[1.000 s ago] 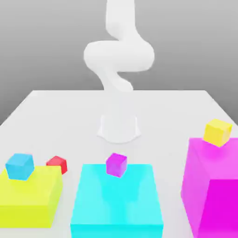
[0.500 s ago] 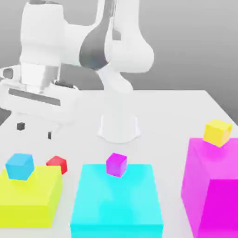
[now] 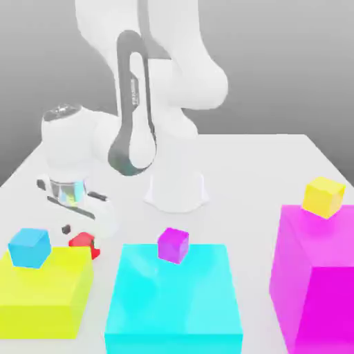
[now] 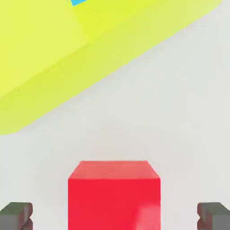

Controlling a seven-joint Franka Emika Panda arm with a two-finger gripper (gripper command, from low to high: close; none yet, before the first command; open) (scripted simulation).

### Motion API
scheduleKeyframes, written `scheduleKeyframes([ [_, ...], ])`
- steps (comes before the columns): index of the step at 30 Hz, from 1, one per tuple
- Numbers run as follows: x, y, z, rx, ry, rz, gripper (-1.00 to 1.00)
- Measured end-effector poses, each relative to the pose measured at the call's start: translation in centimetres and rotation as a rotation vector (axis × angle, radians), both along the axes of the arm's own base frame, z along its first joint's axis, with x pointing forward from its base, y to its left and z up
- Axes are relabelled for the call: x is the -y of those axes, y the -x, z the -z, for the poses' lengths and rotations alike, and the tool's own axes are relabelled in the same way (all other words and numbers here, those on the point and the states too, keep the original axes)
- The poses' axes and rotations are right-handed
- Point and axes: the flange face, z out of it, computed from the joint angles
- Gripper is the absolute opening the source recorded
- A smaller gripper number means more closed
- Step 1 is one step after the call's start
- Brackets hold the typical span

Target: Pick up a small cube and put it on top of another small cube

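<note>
Gripper (image 4: 115, 215) spread wide, grasping nothing, poised over small red cube (image 4: 114, 195). Cube centred between the two fingertips (image 4: 16, 214), faces square to them; clear gap each side. Resting on table (image 3: 276, 166) beside yellow block (image 3: 45, 294), near the exterior view's left edge. Target magenta-purple cube (image 3: 173, 245) atop cyan block (image 3: 174, 297).

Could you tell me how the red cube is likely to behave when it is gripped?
The red cube looks rigid, so it probably won't deform. Its flat faces suit the open end effector straddling it, and it seems unlikely to roll or tip on the table.
</note>
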Motion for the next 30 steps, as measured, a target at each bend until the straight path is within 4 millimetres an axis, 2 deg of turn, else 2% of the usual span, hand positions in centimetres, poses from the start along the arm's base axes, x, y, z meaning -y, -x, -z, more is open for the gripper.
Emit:
scheduleKeyframes([
  [1, -0.1, 0.1, 0.7, 0.000, -0.001, -0.001, 0.00],
  [2, -0.1, 0.2, 1.2, 0.000, -0.003, -0.001, -1.00],
  [9, -0.2, 0.2, 1.2, 0.000, -0.004, -0.001, -1.00],
  [19, 0.0, 0.2, -4.6, 0.001, -0.004, 0.004, -1.00],
  [24, -2.7, -2.2, -7.1, -0.006, 0.001, -0.010, -1.00],
  [30, -7.4, -5.3, -10.1, -0.009, 0.010, -0.023, -1.00],
])
